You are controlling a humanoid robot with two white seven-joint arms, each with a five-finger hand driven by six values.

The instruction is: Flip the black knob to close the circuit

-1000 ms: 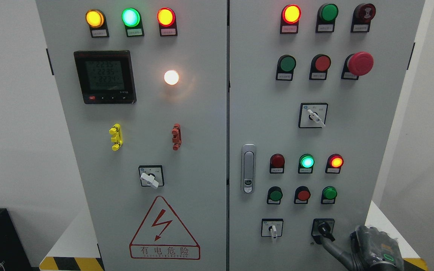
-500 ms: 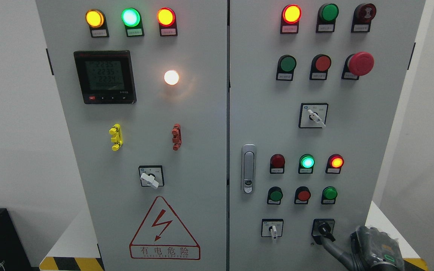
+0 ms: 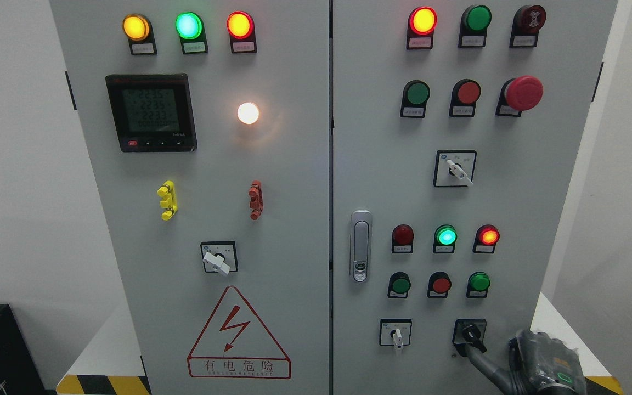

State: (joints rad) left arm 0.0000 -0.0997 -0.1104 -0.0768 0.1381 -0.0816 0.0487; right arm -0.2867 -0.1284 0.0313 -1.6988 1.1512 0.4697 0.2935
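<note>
The right hand [image 3: 535, 365], at the lower right, is dark grey with a dull metallic sheen. Its fingers [image 3: 483, 362] are slender, smooth and rounded, a lighter grey. The blocky back of the hand carries a small green glowing outline mark and faint orange-brown print.

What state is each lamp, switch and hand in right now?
Black knob: lever points down-right, a finger of the right hand touching it.
Top-left lamps: all three lit.
White lamp: lit.
Meter: display on.
Top-right red lamp: lit; green one beside it unlit.
Emergency stop: untouched.
Lower green lamp: lit.
Left hand: not in view.
</note>
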